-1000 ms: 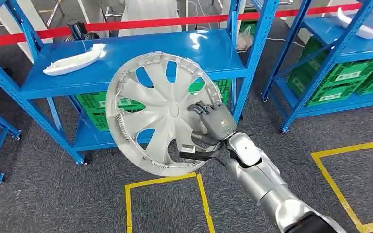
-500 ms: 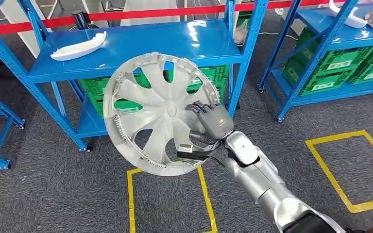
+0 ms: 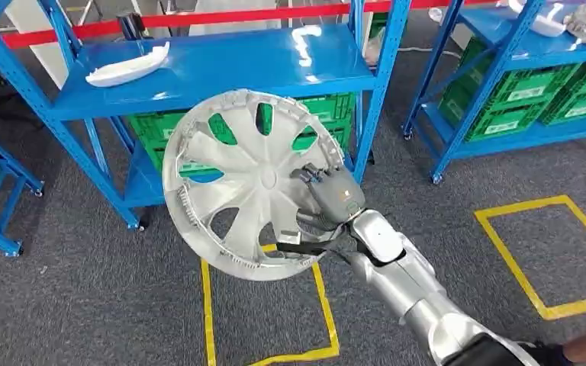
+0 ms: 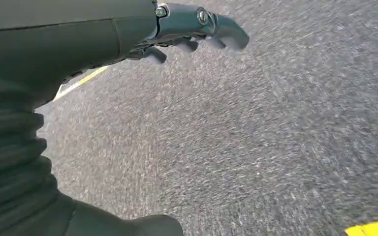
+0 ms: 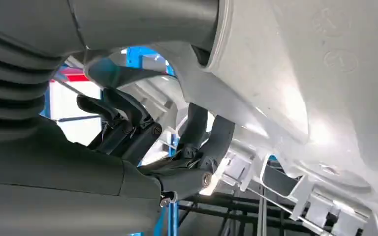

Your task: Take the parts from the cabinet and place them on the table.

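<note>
- Here the blue steel cabinet (image 3: 221,76) stands on grey carpet, its top cut off; green crates (image 3: 160,130) on its lower shelf are partly hidden.
- The wheel cover (image 3: 240,183), a round silver-grey plastic disc with spokes and wedge openings, is held tilted in the air before the shelf's front edge.
- The right hand (image 3: 334,197) grips its rim, fingers hooked through an opening.
- The left hand (image 4: 197,29) holds nothing, fingers apart, blurred over carpet.
- A white curved part (image 3: 128,67) lies near the shelf's rear left corner.
</note>
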`<act>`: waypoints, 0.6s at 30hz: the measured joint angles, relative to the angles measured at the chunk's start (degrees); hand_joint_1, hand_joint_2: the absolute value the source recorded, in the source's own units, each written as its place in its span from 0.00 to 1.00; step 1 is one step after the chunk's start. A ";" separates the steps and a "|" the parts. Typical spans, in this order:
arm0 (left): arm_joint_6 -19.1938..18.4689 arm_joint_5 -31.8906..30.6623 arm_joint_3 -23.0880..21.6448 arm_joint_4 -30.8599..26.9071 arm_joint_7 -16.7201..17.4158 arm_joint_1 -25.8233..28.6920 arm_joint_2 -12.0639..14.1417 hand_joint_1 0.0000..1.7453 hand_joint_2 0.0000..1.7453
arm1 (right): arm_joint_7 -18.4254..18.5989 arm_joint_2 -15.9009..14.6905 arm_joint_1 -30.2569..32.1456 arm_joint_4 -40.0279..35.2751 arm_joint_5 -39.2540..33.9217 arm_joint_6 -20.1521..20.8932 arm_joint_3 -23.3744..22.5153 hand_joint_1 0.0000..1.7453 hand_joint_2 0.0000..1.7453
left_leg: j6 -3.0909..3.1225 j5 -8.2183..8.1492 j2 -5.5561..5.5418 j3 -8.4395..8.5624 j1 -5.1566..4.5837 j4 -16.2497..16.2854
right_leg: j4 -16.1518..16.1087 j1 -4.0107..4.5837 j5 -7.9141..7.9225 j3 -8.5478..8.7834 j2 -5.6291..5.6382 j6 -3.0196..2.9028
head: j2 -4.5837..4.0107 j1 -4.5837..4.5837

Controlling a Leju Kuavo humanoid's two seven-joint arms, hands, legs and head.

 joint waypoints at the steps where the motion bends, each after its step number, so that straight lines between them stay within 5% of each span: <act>1: 0.00 0.13 0.00 -0.07 0.00 0.14 0.00 0.00 1.00 | 0.06 0.17 0.00 0.00 0.28 -0.04 0.02 1.00 0.00 | 0.42 0.15 -0.19 -0.14 -0.17 -0.04 | -0.14 -0.17 0.16 0.01 -0.29 0.38 | 0.00 0.01; 3: 0.00 0.13 0.02 -0.26 0.02 0.35 -0.09 0.00 1.00 | 0.52 0.37 -0.02 0.00 0.63 -0.15 0.15 1.00 0.00 | 1.47 0.86 -0.67 -0.14 0.15 -0.61 | 1.03 -0.45 -1.03 -0.51 0.06 1.07 | 0.00 0.09; 6: 0.00 0.13 0.02 -0.59 0.04 0.47 -0.15 0.00 1.00 | 0.76 0.57 -0.14 0.20 0.70 -0.28 0.22 1.00 0.00 | 2.18 1.50 -1.65 -0.93 0.03 -0.58 | 13.43 -0.41 -7.85 -5.86 0.65 1.40 | 0.00 0.22; 8: 0.00 0.13 0.02 -0.64 0.00 0.77 -0.13 0.00 1.00 | 0.72 0.68 -0.03 0.50 0.79 -0.35 0.31 1.00 0.00 | 2.14 1.76 -2.55 -1.46 -0.03 -0.31 | 17.72 -0.38 -8.59 -7.71 0.70 1.32 | 0.00 0.25; 9: 0.00 0.11 0.04 -0.68 -0.02 0.92 -0.13 0.00 1.00 | 0.74 0.68 0.10 0.55 0.79 -0.42 0.31 1.00 0.00 | 2.04 1.83 -3.13 -1.66 -0.05 -0.12 | 15.78 -0.36 -6.98 -6.71 0.83 1.10 | 0.00 0.25; 11: 0.00 -0.22 0.04 -0.66 -0.24 0.99 -0.15 0.00 1.00 | 0.70 0.66 0.15 0.55 0.83 -0.74 0.31 1.00 0.00 | 1.89 1.92 -4.31 -1.87 -0.11 0.23 | 6.14 -0.31 -2.02 -1.59 2.09 0.40 | 0.00 0.25; 12: 0.00 -0.39 0.04 -0.66 -0.46 0.93 -0.24 0.00 1.00 | 0.81 0.63 0.14 0.55 0.85 -0.98 0.33 1.00 0.00 | 1.80 1.97 -4.69 -2.05 0.05 0.30 | 1.75 -0.24 -0.93 0.43 4.66 -0.07 | 0.00 0.23; 13: 0.00 -0.44 0.04 -0.57 -0.46 0.76 -0.37 0.00 1.00 | 0.87 0.46 0.23 0.55 0.85 -1.20 0.33 1.00 0.00 | 1.25 2.17 -5.09 -2.63 -0.22 0.52 | 0.80 -0.46 -1.62 0.82 6.96 -0.33 | 0.00 0.00; 14: 0.00 -0.57 0.04 -0.59 -0.44 0.51 -0.28 0.00 1.00 | 0.94 0.46 0.25 0.55 0.83 -1.38 0.33 1.00 0.00 | 0.77 2.48 -5.95 -3.08 0.30 0.51 | 0.48 -0.27 -1.46 0.72 6.35 -0.07 | 0.00 0.20; 16: 0.00 -1.03 0.02 -0.46 -0.35 0.46 -0.33 0.00 1.00 | 0.96 0.35 0.39 0.55 0.99 -1.38 0.33 1.00 0.00 | -0.16 3.01 -7.27 -3.31 0.71 0.01 | 0.43 0.08 -1.36 0.66 5.23 -0.44 | 0.00 0.29; 17: 0.00 -1.18 0.02 -0.42 -0.17 0.50 -0.20 0.00 1.00 | 1.05 0.35 0.38 0.55 1.01 -1.38 0.33 1.00 0.00 | -0.66 3.26 -7.92 -3.44 0.17 -0.24 | -0.35 -0.53 -0.90 0.90 4.45 -0.84 | 0.00 0.25; 18: 0.00 -1.46 0.02 -0.39 0.07 0.52 -0.11 0.00 1.00 | 1.11 0.39 0.34 0.53 1.03 -1.35 0.33 1.00 0.00 | -0.62 2.87 -6.02 -3.74 0.20 0.20 | -0.90 -0.68 -0.52 1.15 3.45 -0.96 | 0.00 0.29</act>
